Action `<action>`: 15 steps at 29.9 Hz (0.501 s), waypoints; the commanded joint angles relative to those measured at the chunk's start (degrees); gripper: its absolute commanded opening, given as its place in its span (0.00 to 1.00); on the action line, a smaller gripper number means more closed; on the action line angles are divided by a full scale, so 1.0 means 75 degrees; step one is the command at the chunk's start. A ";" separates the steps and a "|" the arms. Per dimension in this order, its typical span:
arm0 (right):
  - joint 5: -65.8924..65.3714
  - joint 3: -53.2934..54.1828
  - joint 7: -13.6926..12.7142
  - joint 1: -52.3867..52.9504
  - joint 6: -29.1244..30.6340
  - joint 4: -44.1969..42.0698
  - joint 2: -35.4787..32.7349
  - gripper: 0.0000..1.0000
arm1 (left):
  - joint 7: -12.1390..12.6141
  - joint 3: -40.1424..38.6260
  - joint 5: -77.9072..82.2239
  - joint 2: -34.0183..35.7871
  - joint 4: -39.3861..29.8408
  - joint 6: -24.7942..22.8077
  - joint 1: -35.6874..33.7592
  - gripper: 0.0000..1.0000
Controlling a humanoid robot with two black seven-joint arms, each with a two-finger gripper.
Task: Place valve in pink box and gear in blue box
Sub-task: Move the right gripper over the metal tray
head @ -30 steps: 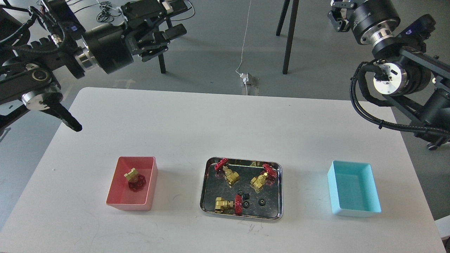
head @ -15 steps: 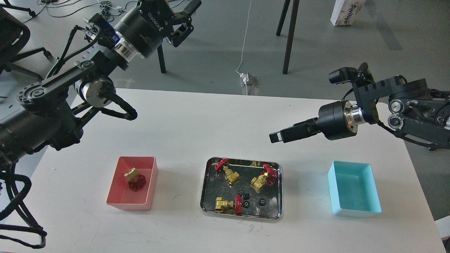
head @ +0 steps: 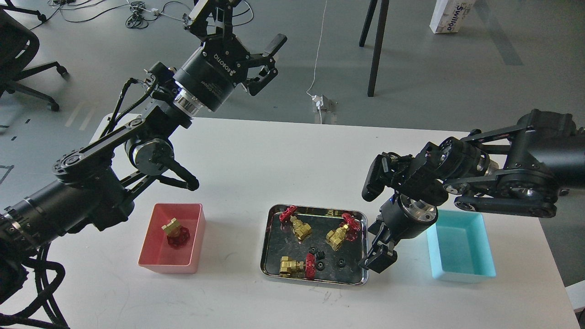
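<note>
- The right tool [head: 378, 258] hangs low at the right edge of the shiny steel tray [head: 268, 237]. It looks dark and bunched up, so I cannot tell if its fingers are apart or together.
- The left tool [head: 260, 59] is up high, past the far edge of the tabletop [head: 256, 151], with its fingers spread wide and nothing in them.
- One valve [head: 175, 232] sits inside the pink box [head: 194, 237].
- Three more valves lie in the tray, with tiny black gears [head: 320, 260] that are hard to make out.
- The blue box [head: 486, 246] is partly hidden by the right arm.
</note>
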 commanded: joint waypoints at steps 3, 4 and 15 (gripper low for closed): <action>-0.0718 -0.0026 -0.0039 -0.0136 0.0000 -0.0313 0.0414 0.72 | 0.0000 -0.0011 0.0010 -0.0001 -0.0164 0.0031 0.0085 0.99; -0.0718 -0.0061 -0.0050 -0.0171 0.0000 -0.0430 0.0566 0.71 | 0.0000 -0.0011 0.0010 -0.0001 -0.0175 0.0031 0.0120 0.99; -0.0730 -0.0166 -0.0226 -0.0336 0.0000 -0.0631 0.1119 0.68 | 0.0000 -0.0011 0.0021 -0.0177 -0.0175 0.0054 0.0273 0.99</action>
